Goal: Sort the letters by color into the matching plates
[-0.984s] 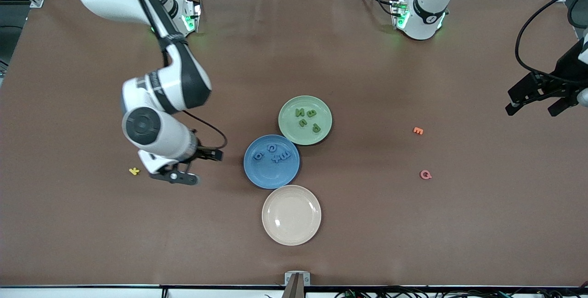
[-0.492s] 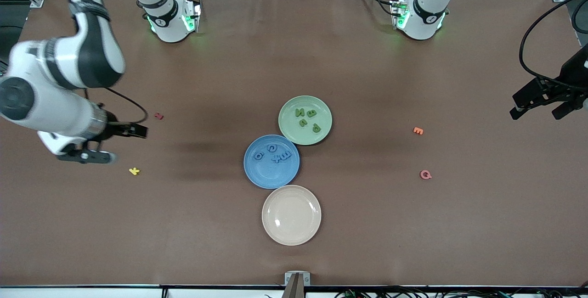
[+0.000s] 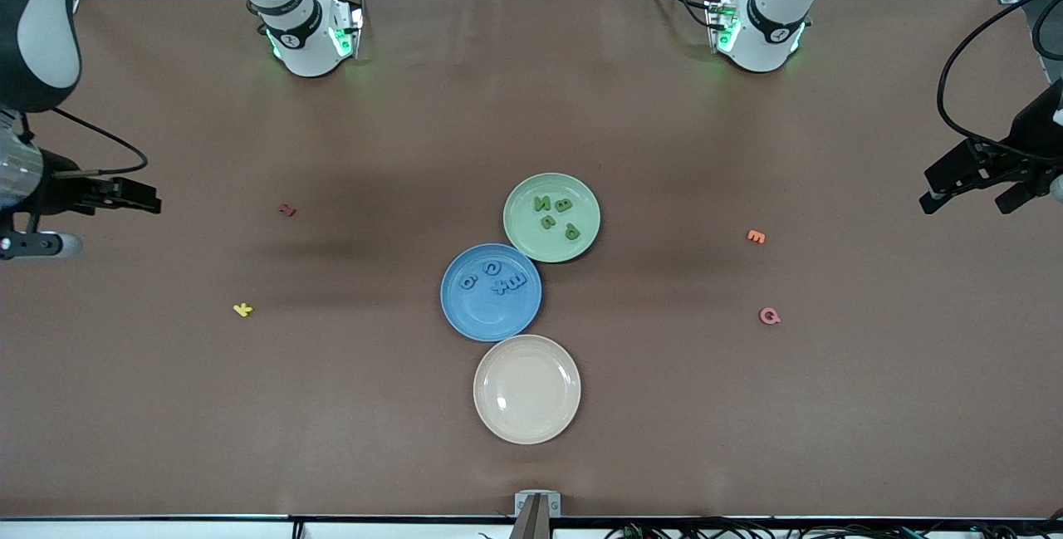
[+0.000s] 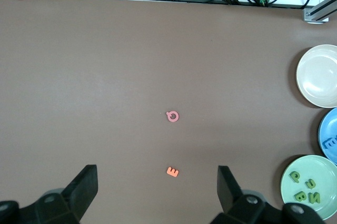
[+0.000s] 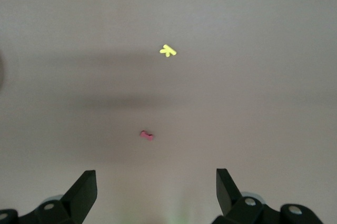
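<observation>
Right hand (image 3: 79, 219) and left hand (image 3: 972, 190), both spread wide and empty, raised over the bare ends of the bench (image 3: 747, 439).

Right hand over the right arm's end, fingers almost straight down; left hand over the left arm's end, tilted. At mid-bench, four green letters (image 3: 555, 213) in the green plate (image 3: 519, 232), four blue letters (image 3: 494, 275) in the blue plate (image 3: 490, 319), rims touching. Cream plate (image 3: 526, 389) nearer the front camera, just beside the blue one.
</observation>
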